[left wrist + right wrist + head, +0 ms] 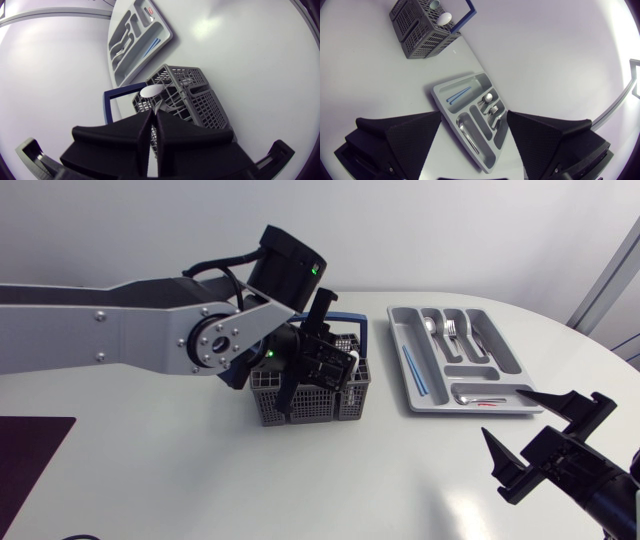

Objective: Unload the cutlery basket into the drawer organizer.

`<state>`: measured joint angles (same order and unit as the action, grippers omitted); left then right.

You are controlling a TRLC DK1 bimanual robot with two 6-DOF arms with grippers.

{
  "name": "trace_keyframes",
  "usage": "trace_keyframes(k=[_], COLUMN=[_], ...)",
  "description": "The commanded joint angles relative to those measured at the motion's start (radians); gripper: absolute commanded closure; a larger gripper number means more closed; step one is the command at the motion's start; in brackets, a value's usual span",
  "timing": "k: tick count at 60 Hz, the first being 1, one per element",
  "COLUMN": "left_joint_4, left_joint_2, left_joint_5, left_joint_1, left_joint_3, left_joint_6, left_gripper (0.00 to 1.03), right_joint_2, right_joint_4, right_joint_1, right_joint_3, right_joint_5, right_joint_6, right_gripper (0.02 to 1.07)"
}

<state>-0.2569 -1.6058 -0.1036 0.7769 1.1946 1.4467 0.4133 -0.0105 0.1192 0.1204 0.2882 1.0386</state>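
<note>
White round-edged table (330, 480): bears grey plastic mesh cutlery basket (320, 405), light-grey compartmented drawer organizer (472, 370), possibly a dark maroon mat (30, 455).

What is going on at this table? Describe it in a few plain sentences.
A two-armed robot is emptying a grey cutlery basket into a drawer organizer. The left gripper hangs over the basket, fingers closed together beside a spoon standing in it; whether they pinch anything cannot be seen. The right gripper hovers open above the table near the organizer, which already holds several pieces of cutlery.
</note>
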Motion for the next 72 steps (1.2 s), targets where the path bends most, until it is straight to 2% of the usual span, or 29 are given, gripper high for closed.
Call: trace_keyframes(k=[1, 15, 34, 51, 62, 72], left_joint_4=[-0.019, -0.082, -0.165, -0.249, -0.334, -0.400], left_joint_2=[0.035, 0.049, 0.046, 0.030, -0.040, -0.131], left_joint_5=[0.004, 0.012, 0.015, 0.007, 0.001, 0.001], left_joint_1=[0.012, 0.015, 0.068, 0.088, 0.101, 0.090], left_joint_3=[0.054, 0.115, 0.260, 0.353, 0.471, 0.576], left_joint_6=[-0.029, -0.105, -0.351, -0.467, -0.629, -0.807], left_gripper=[1.00, 1.00, 1.00, 1.00, 1.00, 1.00], right_joint_2=[-0.027, -0.048, 0.087, 0.145, 0.173, 0.205], right_joint_4=[0.015, 0.018, 0.061, 0.113, 0.161, 0.179], right_joint_1=[-0.006, -0.006, -0.053, -0.113, -0.201, -0.214], right_joint_3=[0.015, 0.061, 0.213, 0.294, 0.335, 0.366], right_joint_5=[0.005, 0.002, 0.000, 0.003, 0.016, 0.085], right_joint_6=[-0.037, -0.132, -0.311, -0.445, -0.540, -0.634], right_gripper=[0.12, 0.12, 0.12, 0.12, 0.12, 0.13])
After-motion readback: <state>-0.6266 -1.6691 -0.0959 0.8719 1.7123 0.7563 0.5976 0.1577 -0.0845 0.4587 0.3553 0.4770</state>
